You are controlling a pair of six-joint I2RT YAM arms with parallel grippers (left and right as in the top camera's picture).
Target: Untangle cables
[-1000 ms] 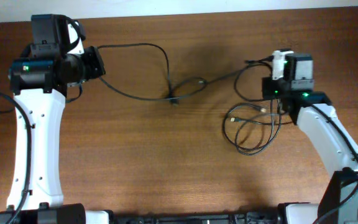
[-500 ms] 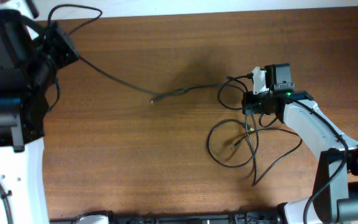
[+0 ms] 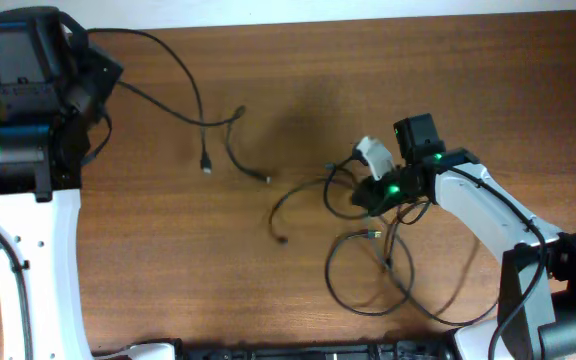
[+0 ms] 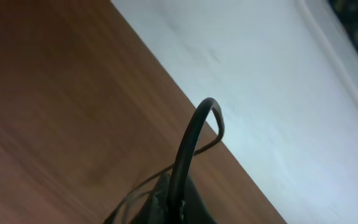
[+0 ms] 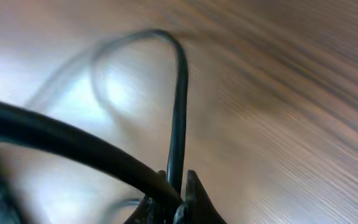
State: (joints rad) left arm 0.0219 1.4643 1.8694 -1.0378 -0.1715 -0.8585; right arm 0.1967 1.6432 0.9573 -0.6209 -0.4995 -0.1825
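My left gripper [image 3: 98,76] clenched on one cable [image 3: 198,100], right gripper [image 3: 360,197] pinching the looped cables [image 3: 330,272] on the table [image 3: 218,290].

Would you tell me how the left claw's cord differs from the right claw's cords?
The left cord trails from the left claw in open strands; the right cords coil in overlapping loops beside the right claw. The left cord lies far-left; the right cords lie mid-right. All are thin, black, and held by shut claws.
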